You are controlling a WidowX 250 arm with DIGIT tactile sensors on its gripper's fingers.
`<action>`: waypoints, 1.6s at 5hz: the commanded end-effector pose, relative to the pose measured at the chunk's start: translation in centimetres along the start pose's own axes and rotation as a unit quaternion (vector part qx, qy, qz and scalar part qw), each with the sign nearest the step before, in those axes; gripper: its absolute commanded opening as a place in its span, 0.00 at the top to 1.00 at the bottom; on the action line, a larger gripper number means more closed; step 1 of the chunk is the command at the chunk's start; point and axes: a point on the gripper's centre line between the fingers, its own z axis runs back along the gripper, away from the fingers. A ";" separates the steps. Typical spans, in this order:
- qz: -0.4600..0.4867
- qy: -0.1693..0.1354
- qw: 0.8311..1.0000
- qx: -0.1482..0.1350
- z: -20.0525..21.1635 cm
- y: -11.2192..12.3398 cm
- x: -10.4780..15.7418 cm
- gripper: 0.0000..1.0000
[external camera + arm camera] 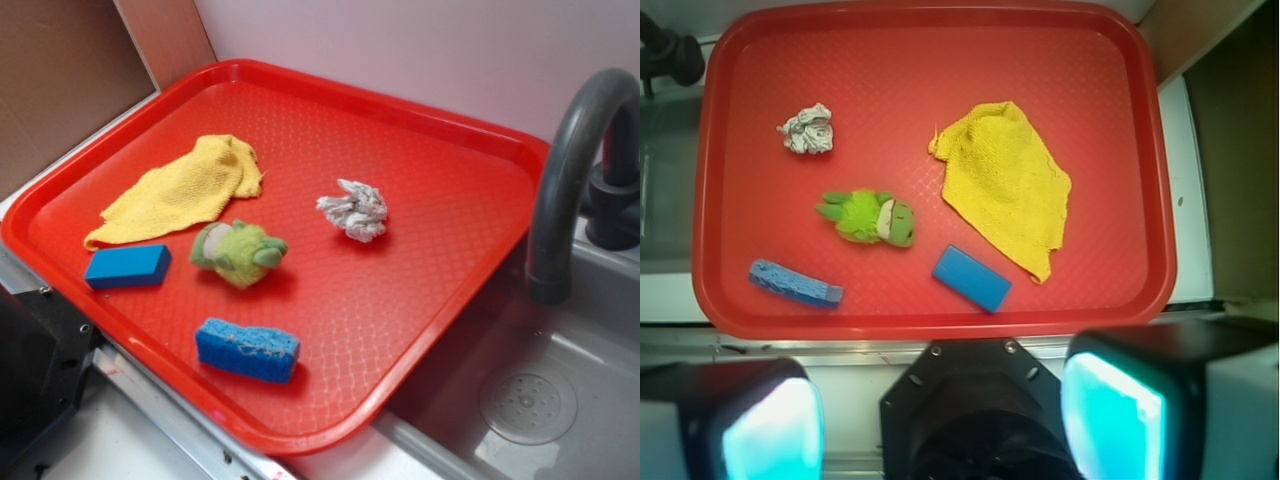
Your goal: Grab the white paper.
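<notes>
Red plastic is filling most of both views: the tray (440, 290) is lying flat, one edge overhanging the grey sink (560, 400) beside the dark faucet (575, 160). From the wrist view the gripper (940, 420) is hanging high above the near rim of the tray, looking straight down, with its two fingers (770, 425) standing wide apart and holding nothing (their pale blue pads are glowing at the bottom corners of that view). The white paper (354, 209) is sitting on the bare tray floor toward the sink side, well apart from the fingers and touching nothing else. It is a creased, roughly round wad, so no clear long axis or pointing direction is showing. Near it, the green plush toy (238, 253) is lying on its side, with the yellow cloth (185, 190) spread beyond it, a blue block (128, 266) beside the cloth's tip, and a blue sponge (247, 349) resting close to the tray's near rim.
</notes>
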 end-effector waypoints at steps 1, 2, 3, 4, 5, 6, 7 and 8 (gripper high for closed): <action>0.131 -0.010 0.990 -0.045 -3.3 -3.0 5.1 0.00; 0.210 -0.009 0.977 -0.048 -5.0 -4.2 7.0 0.00; 0.229 -0.002 0.972 -0.050 -7.2 -5.6 8.4 0.00; 0.221 0.001 0.975 -0.030 -10.7 -7.7 9.8 0.00; 0.220 0.010 0.975 -0.015 -13.6 -8.8 11.2 0.00; 0.225 0.010 0.974 0.011 -16.0 -9.1 11.8 0.00; 0.236 0.016 0.972 0.000 -18.2 -9.0 12.1 0.00; 0.223 0.011 0.975 0.007 -19.6 -9.5 12.6 0.00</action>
